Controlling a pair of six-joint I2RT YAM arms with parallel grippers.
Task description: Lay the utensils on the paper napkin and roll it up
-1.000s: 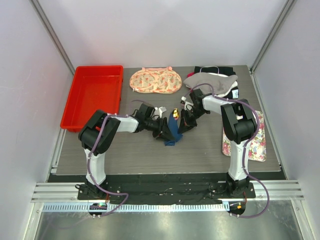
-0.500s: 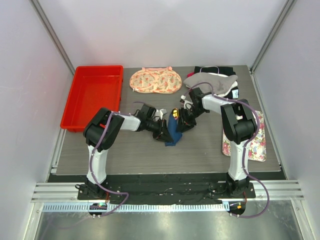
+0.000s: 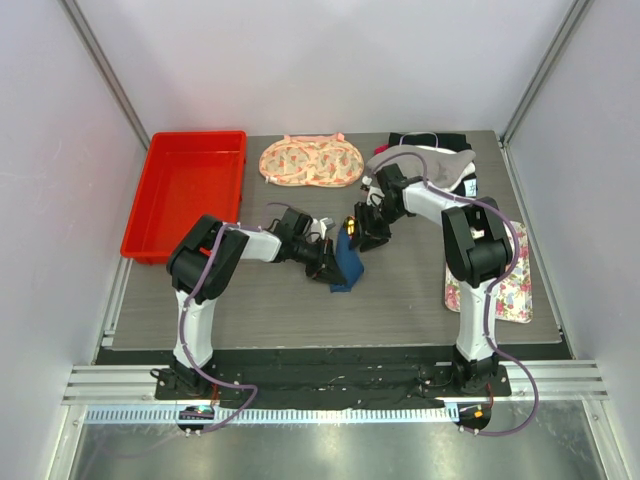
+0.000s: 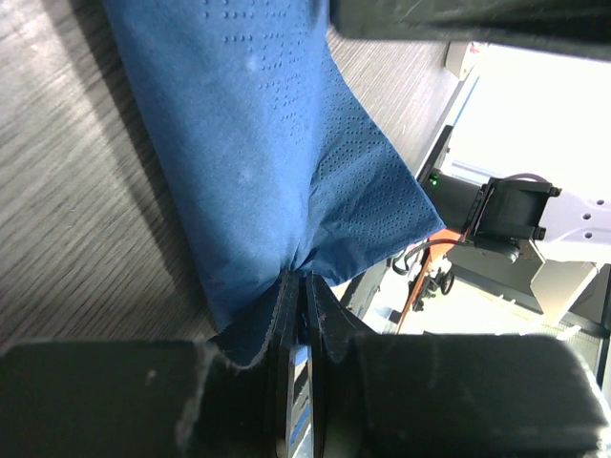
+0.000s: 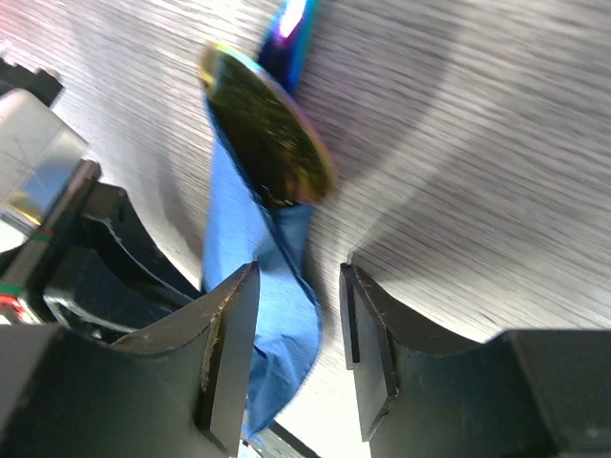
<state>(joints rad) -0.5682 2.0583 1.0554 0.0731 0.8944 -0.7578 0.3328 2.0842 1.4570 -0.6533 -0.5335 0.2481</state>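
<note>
The paper napkin (image 3: 346, 263) is a dark blue rolled bundle in mid-table. A utensil's yellowish end (image 3: 350, 222) sticks out of its far end. In the left wrist view the napkin (image 4: 277, 162) fills the middle of the frame, and my left gripper (image 4: 304, 291) is shut on its bunched edge. The top view shows that gripper (image 3: 328, 256) at the roll's left side. My right gripper (image 3: 364, 226) stands open just right of the roll's far end. In its wrist view the jaws (image 5: 296, 275) stand apart over a fold of napkin (image 5: 239, 248), gripping nothing, with the golden spoon bowl (image 5: 267, 134) and a purple handle (image 5: 291, 29) ahead.
A red tray (image 3: 185, 195) sits at the far left. A peach floral cloth (image 3: 310, 162) lies at the back centre, and grey and black cloths (image 3: 430, 160) at the back right. A white floral mat (image 3: 510, 280) lies along the right edge.
My right gripper has opened and moved a little toward the back of the table. My left gripper has closed on the napkin's edge.
</note>
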